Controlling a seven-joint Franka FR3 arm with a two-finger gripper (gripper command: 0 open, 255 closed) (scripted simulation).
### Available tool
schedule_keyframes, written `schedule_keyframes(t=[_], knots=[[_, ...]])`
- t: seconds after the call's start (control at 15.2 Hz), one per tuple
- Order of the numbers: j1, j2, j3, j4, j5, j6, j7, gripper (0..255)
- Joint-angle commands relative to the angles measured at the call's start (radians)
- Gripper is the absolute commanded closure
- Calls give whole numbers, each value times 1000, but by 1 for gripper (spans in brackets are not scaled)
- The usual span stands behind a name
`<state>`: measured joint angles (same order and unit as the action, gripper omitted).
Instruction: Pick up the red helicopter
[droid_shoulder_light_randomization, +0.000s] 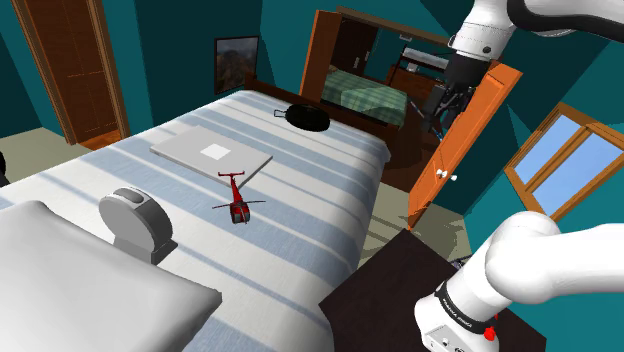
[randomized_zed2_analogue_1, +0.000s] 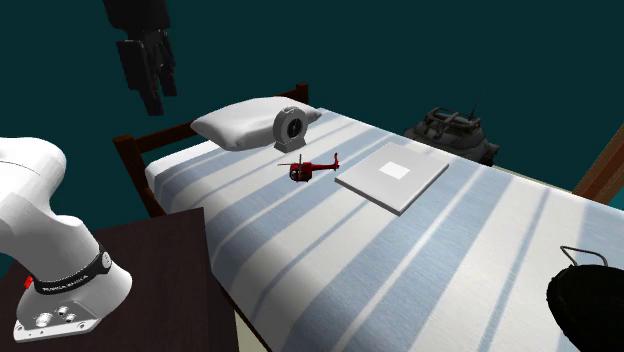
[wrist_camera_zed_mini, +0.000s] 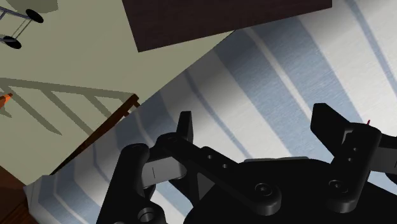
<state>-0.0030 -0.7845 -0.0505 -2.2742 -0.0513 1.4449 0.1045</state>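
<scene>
- We judge the task barely begun: the red helicopter (droid_shoulder_light_randomization: 237, 205) stands on its skids on the striped bed (droid_shoulder_light_randomization: 320, 190), and nothing touches it.
- In the shoulder view the helicopter lies at about 5 o'clock from the flat grey laptop (droid_shoulder_light_randomization: 212, 153), just beside its near corner. It is at about 2 o'clock from the round clock (droid_shoulder_light_randomization: 133, 218), which stands by the pillow (droid_shoulder_light_randomization: 80, 290).
- The tool (droid_shoulder_light_randomization: 443, 112) hangs high in the air, at about 2 o'clock from the helicopter in that view and well apart from it.
- In the wrist view we see its two fingers (wrist_camera_zed_mini: 184, 124) standing wide apart, with only the striped cover and the floor beyond them, so the tool has hold of nothing.
- Nothing is done yet, and the whole pick is left. The tool has to come across and down over the helicopter, close on it and lift.
- We think the rounded body would give a better hold than the thin tail or the rotor.
</scene>
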Motion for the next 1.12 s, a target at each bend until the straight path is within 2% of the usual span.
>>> schedule_keyframes(t=[0.0,0.53,1.06], knots=[[0,0,0,0,0,0,0,0],[37,133,81,-101,51,260,88,0],[67,346,162,-113,74,513,174,0]])
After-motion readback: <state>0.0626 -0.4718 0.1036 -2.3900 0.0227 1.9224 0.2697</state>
